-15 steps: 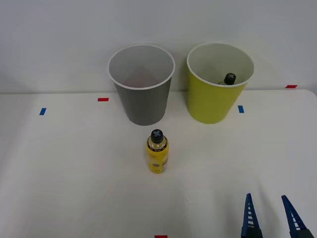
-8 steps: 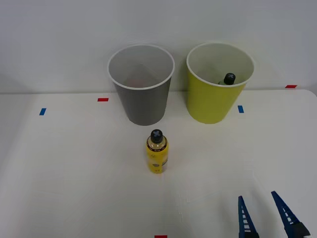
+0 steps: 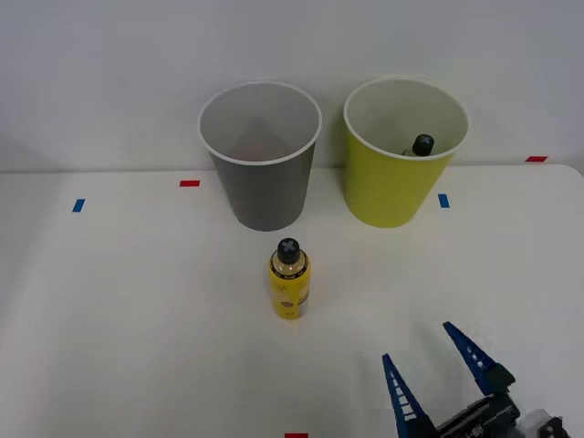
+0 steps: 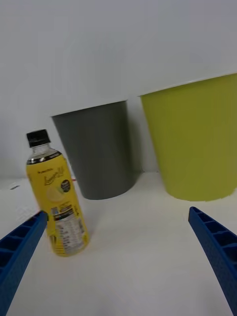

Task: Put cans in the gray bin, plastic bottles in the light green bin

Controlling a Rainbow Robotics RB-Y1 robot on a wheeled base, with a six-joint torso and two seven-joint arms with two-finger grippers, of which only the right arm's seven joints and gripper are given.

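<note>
Right gripper (image 3: 431, 367): lower right of the front view, nearest the camera; its two blue ribbed fingers are spread wide with nothing between them, tips pointing toward the upper left of that frame. In the wrist view the gripper (image 4: 118, 237) shows as one finger in each bottom corner, far apart.
Table (image 3: 119, 319): white, with small red and blue tape marks scattered over it.
Yellow bottle (image 3: 289, 281): near the middle of the front view, well apart from the gripper and up and to its left. It stands upright on the table, long axis vertical, black cap on top. In the wrist view the yellow bottle (image 4: 55, 200) sits at lower left, just above one finger, with its printed label facing the camera.
Gray bin (image 3: 262, 157): upper centre of the front view, just behind the bottle, upright with the mouth open upward. In the wrist view the gray bin (image 4: 96, 148) stands behind and beside the bottle.
Light green bin (image 3: 401, 155): upper right of the front view, close beside the gray bin, upright and open at the top; the light green bin (image 4: 195, 140) is at the right of the wrist view.
Second bottle (image 3: 422, 145): inside the light green bin, its black cap showing near the bin's right inner wall; whether it stands or leans cannot be told.
</note>
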